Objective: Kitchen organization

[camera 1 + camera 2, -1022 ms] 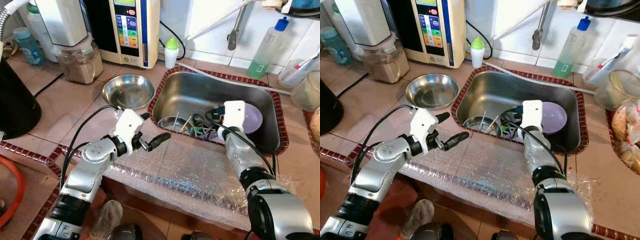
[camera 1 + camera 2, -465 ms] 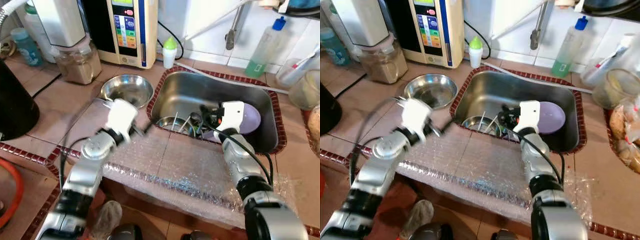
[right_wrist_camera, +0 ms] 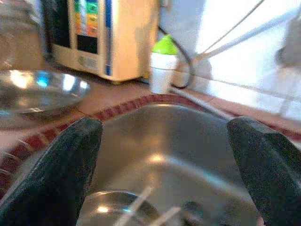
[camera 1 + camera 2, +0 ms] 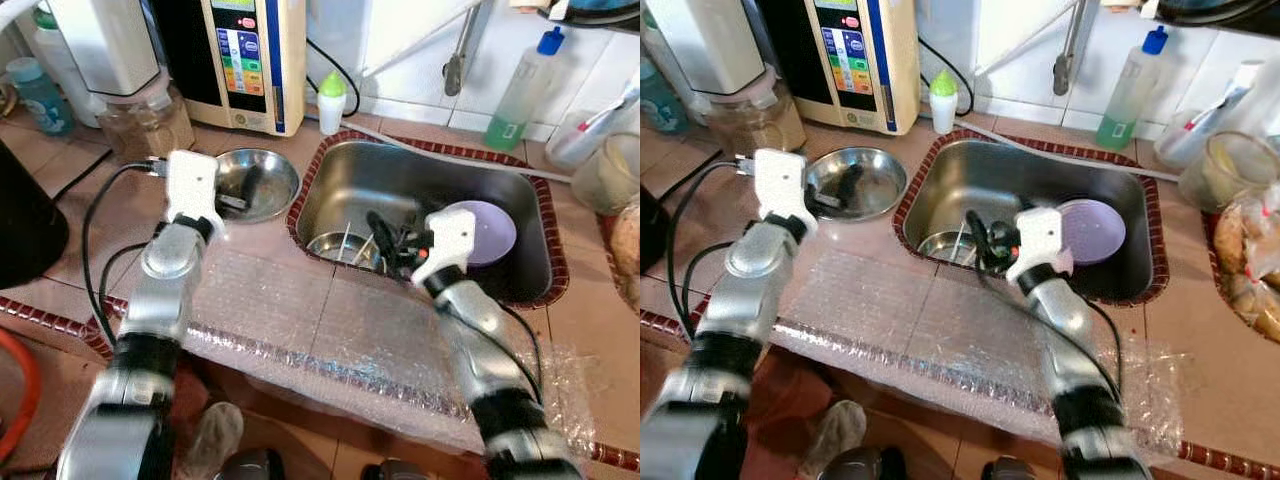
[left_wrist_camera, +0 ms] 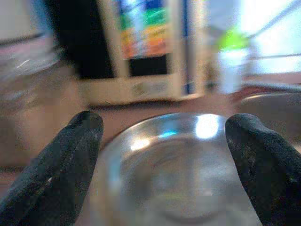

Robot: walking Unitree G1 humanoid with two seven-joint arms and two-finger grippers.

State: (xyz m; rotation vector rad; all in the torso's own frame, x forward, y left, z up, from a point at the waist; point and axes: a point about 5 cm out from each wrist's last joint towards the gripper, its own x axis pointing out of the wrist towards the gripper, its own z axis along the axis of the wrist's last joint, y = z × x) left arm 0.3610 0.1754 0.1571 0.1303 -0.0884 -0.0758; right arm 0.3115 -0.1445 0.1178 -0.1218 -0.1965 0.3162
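One steel bowl (image 4: 256, 184) sits on the tiled counter (image 4: 90, 215) just beside the sink's (image 4: 330, 165) left rim, and it looks like the thing the left arm is after. It is round, shallow and shiny, apparently empty, standing upright with its mouth up; being round, it has no long axis, so any point of the rim would serve for a pinch.

The left gripper (image 4: 240, 192) is at the bowl, its two black fingers spread apart and holding nothing. In the left wrist view the bowl (image 5: 174, 165) lies straight ahead between the two fingertips (image 5: 70, 146), so the coming move would be a short push forward and down onto the near rim. I cannot tell whether a finger already touches the metal.

The right gripper (image 4: 392, 240) hangs over the sink, also open and empty, above a smaller steel bowl with utensils (image 4: 345, 248) in the basin. A lilac plate (image 4: 492, 232) lies just beside it. The left arm is clearly nearer the counter bowl.

Bubble wrap (image 4: 330, 330) covers the counter edge in front. Behind the bowl stand a water purifier (image 4: 245, 60), a small green-capped bottle (image 4: 331, 103) and a blender jar (image 4: 145, 120); a bottle of green liquid (image 4: 520, 95) stands behind the sink.
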